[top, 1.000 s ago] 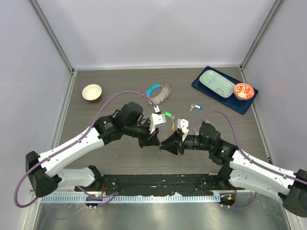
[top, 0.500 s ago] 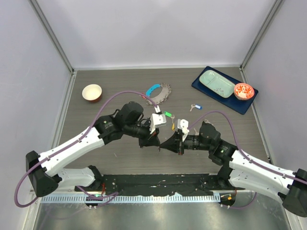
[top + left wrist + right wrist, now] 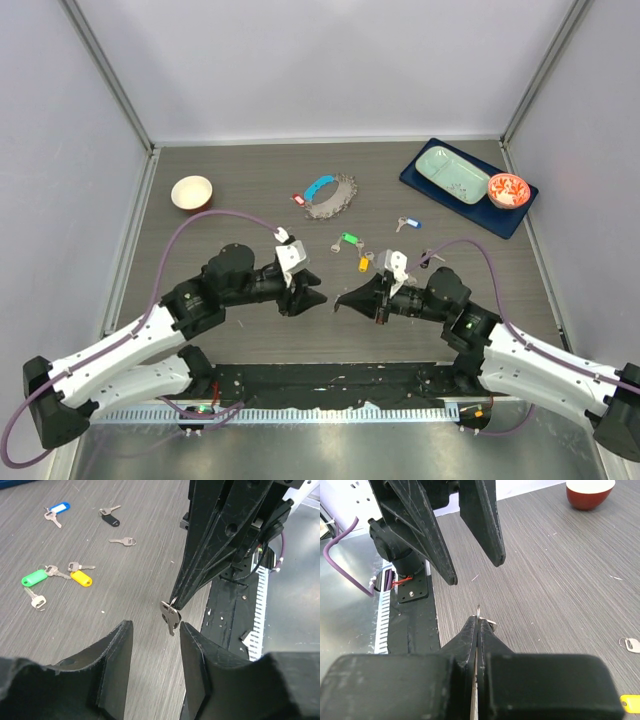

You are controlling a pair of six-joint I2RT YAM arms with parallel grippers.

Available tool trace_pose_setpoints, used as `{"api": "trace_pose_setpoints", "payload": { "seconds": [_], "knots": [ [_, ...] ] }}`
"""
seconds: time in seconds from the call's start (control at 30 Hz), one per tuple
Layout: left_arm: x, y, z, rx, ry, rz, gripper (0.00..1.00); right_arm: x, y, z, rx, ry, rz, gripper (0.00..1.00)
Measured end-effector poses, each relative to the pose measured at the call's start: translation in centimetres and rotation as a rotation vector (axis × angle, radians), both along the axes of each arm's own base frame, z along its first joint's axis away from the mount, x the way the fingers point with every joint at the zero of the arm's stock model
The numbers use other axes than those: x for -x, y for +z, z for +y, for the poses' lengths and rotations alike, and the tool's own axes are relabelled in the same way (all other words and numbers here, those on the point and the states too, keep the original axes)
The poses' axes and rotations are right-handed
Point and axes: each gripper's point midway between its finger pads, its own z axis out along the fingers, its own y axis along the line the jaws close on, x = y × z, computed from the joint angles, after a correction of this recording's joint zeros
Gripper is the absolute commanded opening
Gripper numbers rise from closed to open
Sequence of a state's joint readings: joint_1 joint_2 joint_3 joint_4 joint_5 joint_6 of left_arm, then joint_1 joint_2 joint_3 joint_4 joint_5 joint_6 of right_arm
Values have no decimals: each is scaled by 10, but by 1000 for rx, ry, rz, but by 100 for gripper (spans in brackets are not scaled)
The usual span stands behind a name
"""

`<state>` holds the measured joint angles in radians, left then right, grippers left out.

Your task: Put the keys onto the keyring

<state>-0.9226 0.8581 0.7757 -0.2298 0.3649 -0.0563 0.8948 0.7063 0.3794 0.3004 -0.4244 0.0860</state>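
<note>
Over the table's [image 3: 240, 170] near edge, right gripper [image 3: 477, 625] pinched a silver key [image 3: 170, 617], left gripper [image 3: 156, 627] gaped empty; steady pinch was advisable toward keyring [image 3: 330, 195].

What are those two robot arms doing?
The right hand pinches a small silver key above the table. The left hand is open right in front of it, holding nothing. More keys lie loose on the table, and the keyring sits farther back, away from both hands.

walls [image 3: 320, 60]: plain pale grey; table [image 3: 230, 170]: dark wood-grain; corner posts [image 3: 108, 75]: metal; light: even
</note>
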Motion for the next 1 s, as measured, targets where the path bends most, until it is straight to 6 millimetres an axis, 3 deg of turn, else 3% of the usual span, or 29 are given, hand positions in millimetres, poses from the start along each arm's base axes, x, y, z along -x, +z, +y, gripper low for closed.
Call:
{"api": "trace_pose_setpoints", "payload": {
  "seconds": [0.23, 0.37, 0.5, 0.77, 1.0],
  "knots": [
    [-4, -8, -13, 83, 16, 38, 47, -2, 2, -1, -55, -25, 9, 1],
    [-6, -5, -24, 117, -2, 56, 37, -1, 1, -3, -83, -33, 18, 1],
    [-5, -3, -31, 137, -25, 66, 35, -1, 2, -3, -97, -35, 20, 1],
    [-3, -2, -34, 158, -41, 72, 35, -2, 9, -6, -128, -50, 10, 1],
    [0, -7, -34, 153, -57, 81, 28, -3, 4, -7, -123, -60, 19, 1]
  ]
}}
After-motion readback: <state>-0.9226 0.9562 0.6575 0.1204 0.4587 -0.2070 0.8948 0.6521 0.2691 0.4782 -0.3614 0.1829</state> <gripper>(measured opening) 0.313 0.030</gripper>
